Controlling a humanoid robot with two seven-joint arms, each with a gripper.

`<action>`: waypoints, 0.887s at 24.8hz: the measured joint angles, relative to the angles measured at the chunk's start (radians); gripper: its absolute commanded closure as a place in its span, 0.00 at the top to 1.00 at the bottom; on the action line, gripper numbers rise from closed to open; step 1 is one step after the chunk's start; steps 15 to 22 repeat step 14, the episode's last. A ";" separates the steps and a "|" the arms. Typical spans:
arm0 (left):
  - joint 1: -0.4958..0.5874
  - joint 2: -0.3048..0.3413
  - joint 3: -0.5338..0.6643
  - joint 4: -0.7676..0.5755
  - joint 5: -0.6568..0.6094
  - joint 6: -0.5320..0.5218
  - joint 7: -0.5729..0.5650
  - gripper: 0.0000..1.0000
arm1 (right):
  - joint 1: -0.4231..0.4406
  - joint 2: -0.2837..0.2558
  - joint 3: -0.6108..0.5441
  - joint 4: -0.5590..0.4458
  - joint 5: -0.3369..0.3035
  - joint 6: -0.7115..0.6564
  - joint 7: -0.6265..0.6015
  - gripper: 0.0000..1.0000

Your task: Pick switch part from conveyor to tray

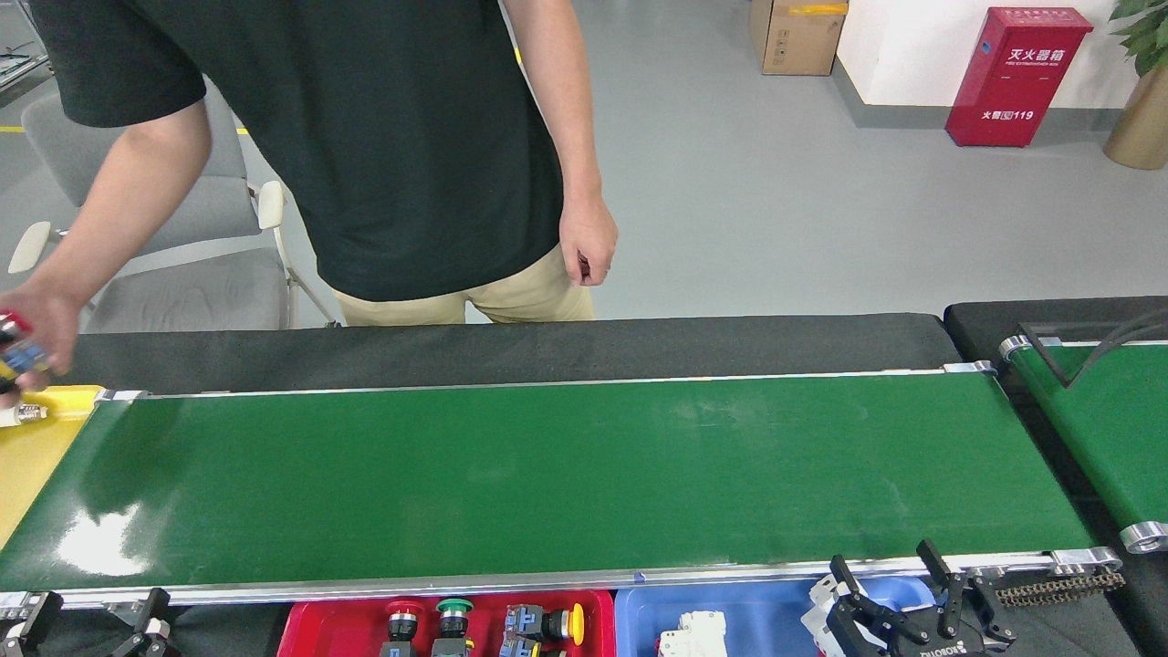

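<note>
The conveyor [566,474] is a wide glossy green belt with silver rails, and its surface is bare. At the far left a person's hand [36,328] holds a small red-and-blue switch part [16,351] above the belt's end. A red tray [306,628] below the near rail holds several push-button switch parts [453,620]. My right gripper [881,558] hangs open over a blue tray [776,616], with a white breaker [815,602] beside its left finger. Only the two black fingertips of my left gripper [96,610] show at the bottom left, set wide apart.
The person stands close behind the belt, with the other hand [589,242] hanging above its far side. A yellow bin [36,452] with a small silver part [23,413] sits at the left end. A narrower green belt [1104,429] lies at the right, with a roller chain [1058,589] at the near corner.
</note>
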 measured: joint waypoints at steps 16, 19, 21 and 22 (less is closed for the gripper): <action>-0.016 0.040 0.034 -0.001 0.000 0.054 -0.003 1.00 | 0.016 0.008 -0.003 -0.001 0.000 0.002 0.002 0.99; -0.016 0.040 0.034 -0.001 0.000 0.054 -0.003 1.00 | 0.016 0.008 -0.003 -0.001 0.000 0.002 0.002 0.99; -0.016 0.040 0.034 -0.001 0.000 0.054 -0.003 1.00 | 0.016 0.008 -0.003 -0.001 0.000 0.002 0.002 0.99; -0.016 0.040 0.034 -0.001 0.000 0.054 -0.003 1.00 | 0.016 0.008 -0.003 -0.001 0.000 0.002 0.002 0.99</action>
